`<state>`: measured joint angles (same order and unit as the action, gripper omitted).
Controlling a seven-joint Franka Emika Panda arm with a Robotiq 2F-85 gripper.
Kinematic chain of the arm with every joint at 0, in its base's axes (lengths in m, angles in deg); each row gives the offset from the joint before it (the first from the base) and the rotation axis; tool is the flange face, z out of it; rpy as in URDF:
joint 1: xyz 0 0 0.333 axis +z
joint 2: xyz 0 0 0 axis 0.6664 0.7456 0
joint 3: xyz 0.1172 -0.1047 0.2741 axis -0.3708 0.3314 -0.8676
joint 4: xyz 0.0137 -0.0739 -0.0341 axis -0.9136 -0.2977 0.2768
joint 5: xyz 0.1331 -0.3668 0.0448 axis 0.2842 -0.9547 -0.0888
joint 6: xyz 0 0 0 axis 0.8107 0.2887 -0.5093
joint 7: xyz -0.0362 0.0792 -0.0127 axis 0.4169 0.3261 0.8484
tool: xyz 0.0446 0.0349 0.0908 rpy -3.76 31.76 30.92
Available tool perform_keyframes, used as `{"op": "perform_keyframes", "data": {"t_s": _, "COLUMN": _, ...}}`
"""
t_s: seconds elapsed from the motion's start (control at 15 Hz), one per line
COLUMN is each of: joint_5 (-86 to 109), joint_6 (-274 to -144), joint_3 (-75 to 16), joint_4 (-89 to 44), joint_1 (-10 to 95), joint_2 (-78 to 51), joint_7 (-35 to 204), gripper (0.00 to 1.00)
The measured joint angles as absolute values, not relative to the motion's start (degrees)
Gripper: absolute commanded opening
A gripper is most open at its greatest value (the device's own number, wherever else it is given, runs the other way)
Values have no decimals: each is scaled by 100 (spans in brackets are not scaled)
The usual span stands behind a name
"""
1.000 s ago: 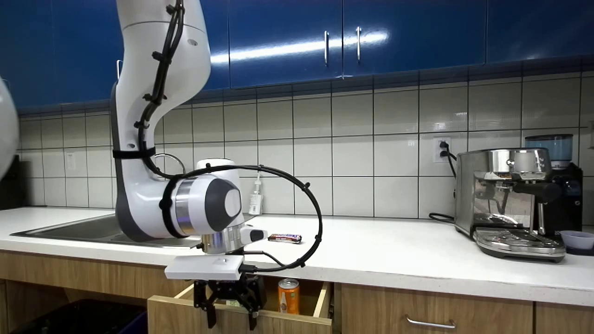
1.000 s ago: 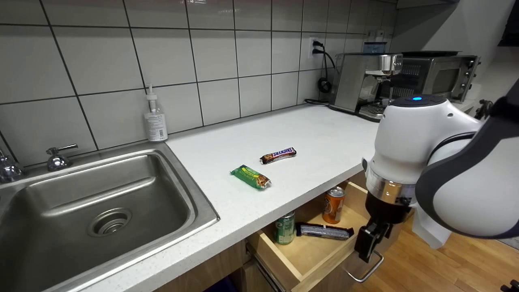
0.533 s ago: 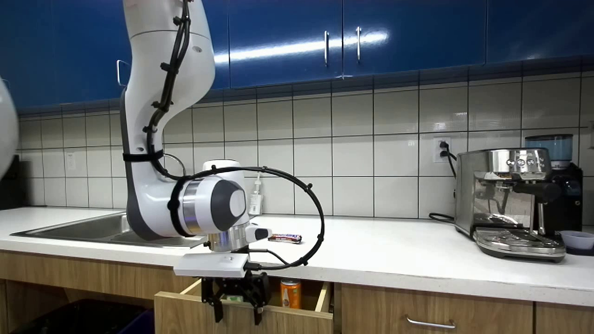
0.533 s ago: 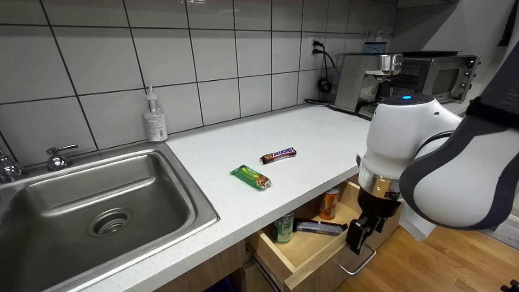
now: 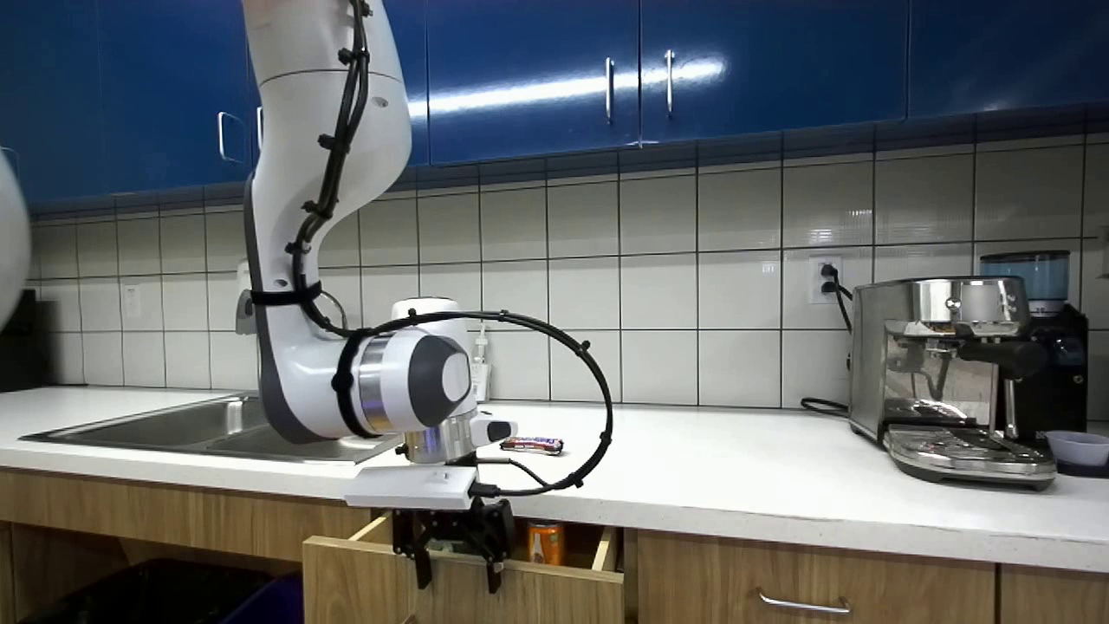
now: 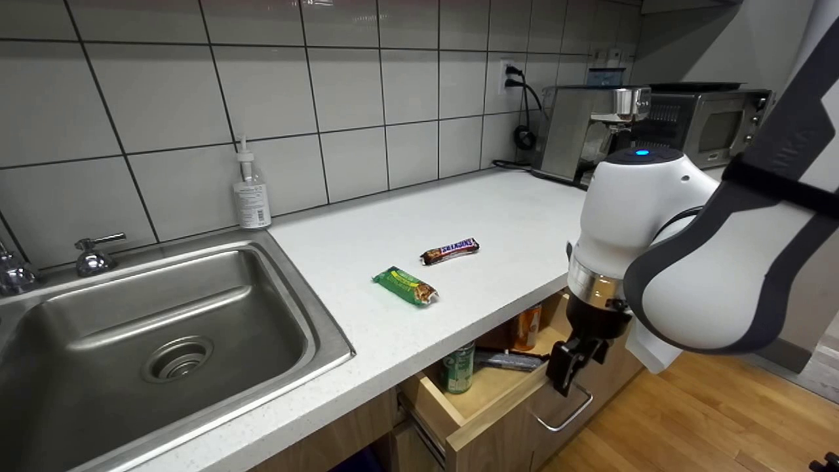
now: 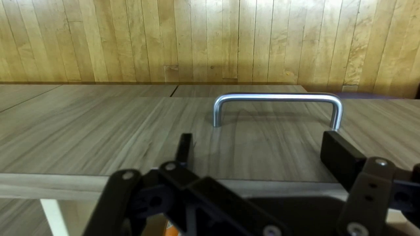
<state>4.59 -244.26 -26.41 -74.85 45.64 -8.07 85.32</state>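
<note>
Your gripper [image 5: 459, 587] has its fingers spread wide with nothing gripped between them. It hangs just beside the front of the wooden drawer [image 6: 491, 446]; whether a fingertip touches the wood, you cannot tell from here. The drawer stands part-way out beneath the white counter [image 6: 524, 229]; in that exterior view its interior lies at about 9 o'clock from the gripper. In the wrist view you see the metal handle [image 7: 277, 96] at 12 o'clock, just beyond the fingertips, with its bar standing off the panel.

The drawer looks stiff and lightly loaded, so it probably slides with modest force, though a push well off centre could make it bind. The panel seems smooth and too broad to pinch across, so flat pressure near its middle suits it better. The handle is rigid and likely slick; if you grip it, the middle of the bar is the best hold.

Treat the contents gently: at 9 o'clock the green can [image 6: 459, 370] and at 11 o'clock the orange can [image 6: 526, 328] stand upright and could topple if you jolt them. The dark-wrapped packet [image 6: 510, 360] lies flat between them and looks light.
</note>
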Motion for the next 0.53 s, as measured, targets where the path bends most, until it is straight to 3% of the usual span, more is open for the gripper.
{"op": "perform_keyframes", "data": {"t_s": 0.53, "joint_5": 603, "joint_6": -24179, "joint_3": -2700, "joint_4": -7109, "joint_1": 4506, "joint_2": -650, "joint_7": 8401, "gripper": 100}}
